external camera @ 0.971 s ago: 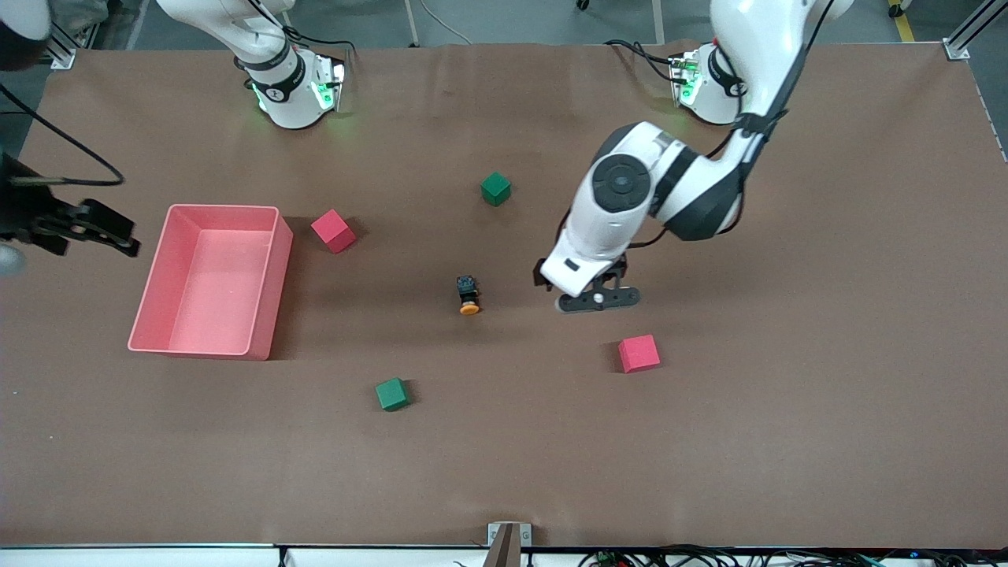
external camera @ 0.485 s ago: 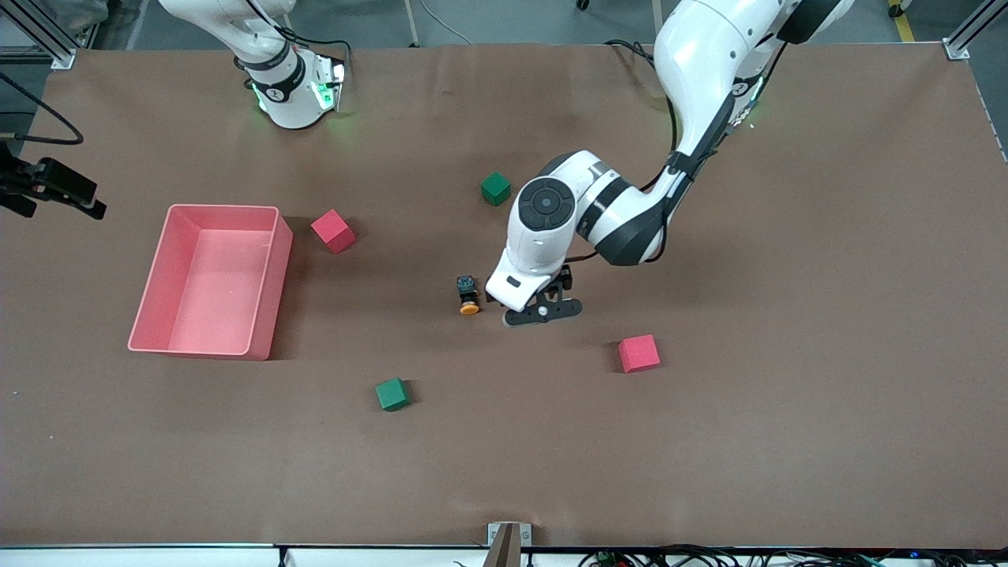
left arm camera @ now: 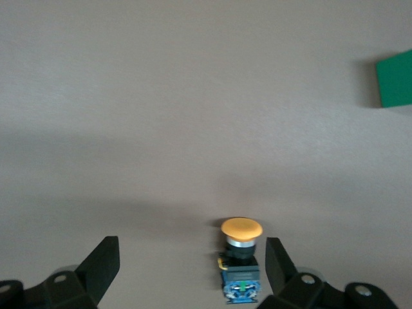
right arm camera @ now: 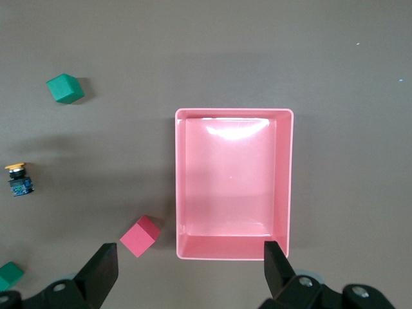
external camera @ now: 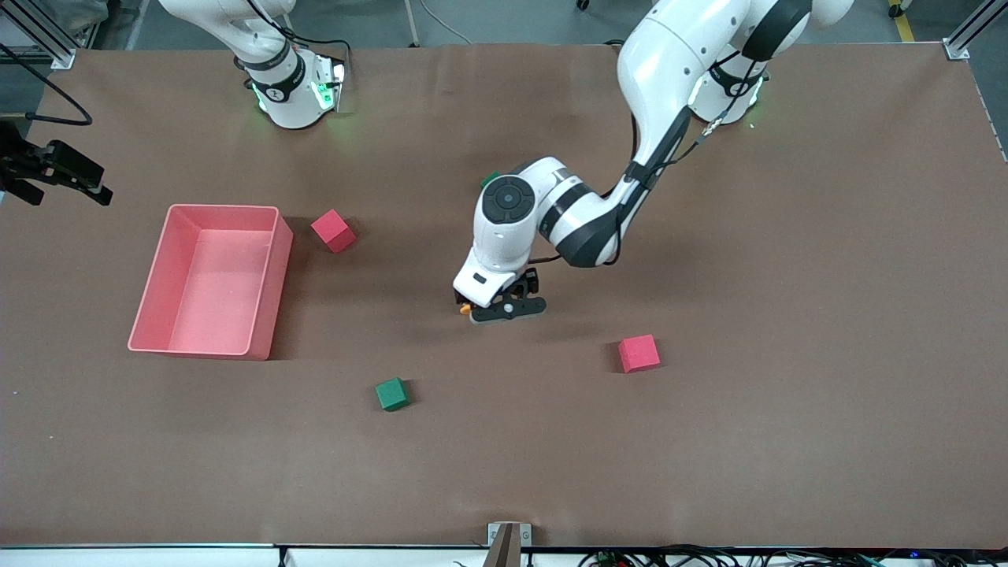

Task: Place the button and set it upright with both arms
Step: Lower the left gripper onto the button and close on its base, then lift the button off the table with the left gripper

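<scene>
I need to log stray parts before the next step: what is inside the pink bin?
Nothing shows inside the pink bin: its floor is bare and glossy, seen whole from above. Only a sliver at the near wall sits under the right tool, whose open fingers hang above it.

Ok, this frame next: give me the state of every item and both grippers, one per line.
button: lying on its side on the table, not gripped
left gripper: open, over the button, not touching it
right gripper: open, over the pink bin
pink bin: upright, holding nothing
red cube beside the bin: resting on the table
red cube toward the left arm's end: resting on the table
green cube nearest the front camera: resting on the table
</scene>
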Available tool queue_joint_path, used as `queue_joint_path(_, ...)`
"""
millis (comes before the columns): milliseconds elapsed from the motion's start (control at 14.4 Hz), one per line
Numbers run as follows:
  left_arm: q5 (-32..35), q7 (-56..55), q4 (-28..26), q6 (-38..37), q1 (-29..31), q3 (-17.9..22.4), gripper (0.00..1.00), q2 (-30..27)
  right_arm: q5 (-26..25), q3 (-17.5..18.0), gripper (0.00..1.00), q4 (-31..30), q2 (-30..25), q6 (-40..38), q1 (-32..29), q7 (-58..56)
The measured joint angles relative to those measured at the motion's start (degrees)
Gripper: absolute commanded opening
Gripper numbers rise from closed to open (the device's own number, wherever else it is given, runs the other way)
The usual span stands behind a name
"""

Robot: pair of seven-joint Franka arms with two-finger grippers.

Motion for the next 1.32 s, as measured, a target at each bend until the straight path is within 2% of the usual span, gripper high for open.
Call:
queue_joint_path(416, 0.0, 0.0, 2.0, 6.7, -2.8, 0.7, 1.0, 4.6, -0.5, 0.1, 1.0, 0.3, -0.1, 0.2, 0.0, -2.1)
queue_joint_path(1318, 0.0, 0.4, 2.8, 6.7, -5.9, 1.6, 0.97, 8.7, -0.5, 0.4, 1.0, 0.3, -0.1, 0.0, 0.0, -3.0)
